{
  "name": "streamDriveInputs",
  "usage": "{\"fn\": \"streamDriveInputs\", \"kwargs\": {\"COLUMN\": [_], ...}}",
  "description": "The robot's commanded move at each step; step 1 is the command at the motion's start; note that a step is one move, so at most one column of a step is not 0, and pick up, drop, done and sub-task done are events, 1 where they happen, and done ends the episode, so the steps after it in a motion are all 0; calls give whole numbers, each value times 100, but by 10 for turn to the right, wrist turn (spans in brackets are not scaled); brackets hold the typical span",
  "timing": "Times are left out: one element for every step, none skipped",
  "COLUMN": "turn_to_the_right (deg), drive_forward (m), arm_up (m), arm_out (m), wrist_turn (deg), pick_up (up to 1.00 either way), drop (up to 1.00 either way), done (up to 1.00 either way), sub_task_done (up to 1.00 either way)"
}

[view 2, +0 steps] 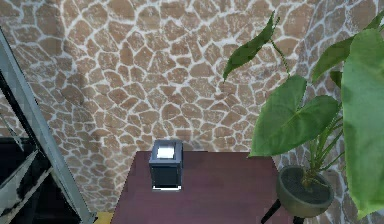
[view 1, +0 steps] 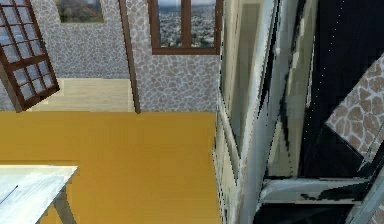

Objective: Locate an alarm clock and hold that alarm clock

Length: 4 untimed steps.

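Note:
A small dark box-shaped thing with a pale square face [view 2: 166, 165] stands on a dark reddish-brown tabletop [view 2: 215, 195] in the arm side view, near the table's far left corner. Its shape fits an alarm clock. It stands upright, just in front of the stone-patterned wall.
A big-leaved plant in a dark pot [view 2: 305, 190] stands at the table's right. A dark, pale-framed shelf unit [view 1: 290, 120] takes the forward view's right. A white table corner [view 1: 30, 190] sits at lower left on the yellow floor [view 1: 140, 160]. A window [view 1: 185, 25] and a doorway lie ahead.

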Motion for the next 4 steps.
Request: {"fn": "streamDriveInputs", "kwargs": {"turn_to_the_right": [0,0,0,0], "drive_forward": [0,0,0,0], "arm_up": [26,0,0,0], "arm_out": [0,28,0,0], "wrist_turn": [0,0,450,450], "pick_up": [0,0,0,0], "drop": [0,0,0,0], "done": [0,0,0,0], "sub_task_done": [0,0,0,0]}}
